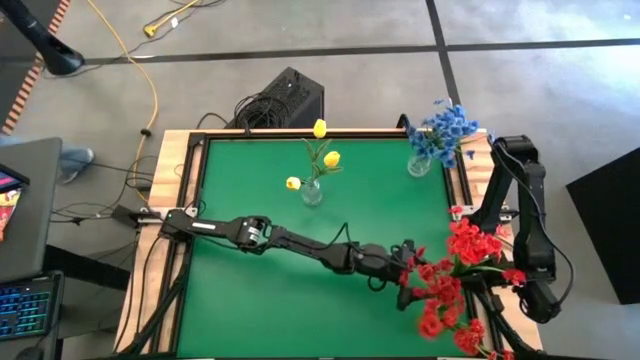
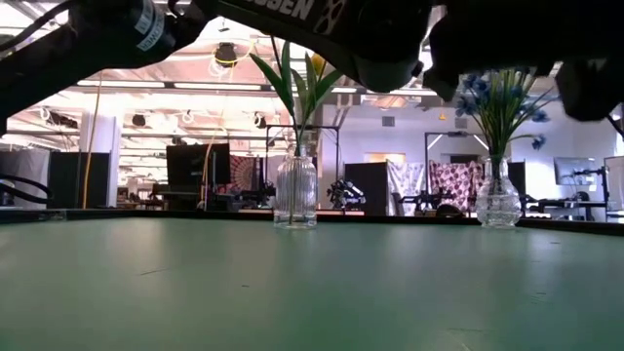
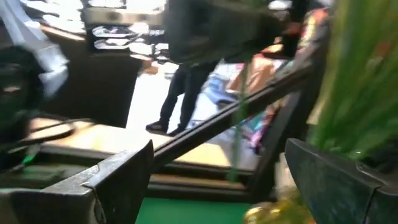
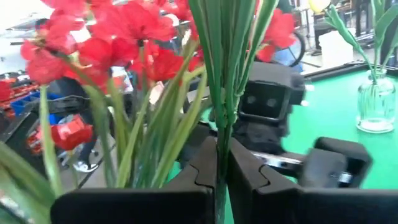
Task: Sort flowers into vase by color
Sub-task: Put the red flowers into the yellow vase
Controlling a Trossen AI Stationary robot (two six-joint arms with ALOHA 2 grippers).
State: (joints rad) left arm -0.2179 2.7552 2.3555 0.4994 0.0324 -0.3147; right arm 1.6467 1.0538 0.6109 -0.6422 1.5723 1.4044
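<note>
Left gripper [image 1: 408,272] reaching across green table [image 1: 250,300] toward its right side, jaws spread wide, sitting just beside red flowers [image 1: 455,285], not gripping anything; wide-apart fingers [image 3: 118,177] showing in left wrist view with green stems close by. Sitting near table's middle toward far edge: clear glass vase [image 1: 312,192] holding yellow flowers [image 1: 320,150], upright. Standing at far right corner: second glass vase [image 1: 419,164] holding blue flowers [image 1: 447,125], upright. Showing both vases well apart on the table in low view, yellow one [image 2: 295,190] left of blue one [image 2: 498,200]. Clustering near right edge toward near corner: red flowers, spreading over table edge. Right gripper [image 4: 222,174] pinching bunch of green stems [image 4: 227,74] of red flowers, jaws pressed together on them, holding them roughly upright; right arm [image 1: 525,230] lying along table's right side.
</note>
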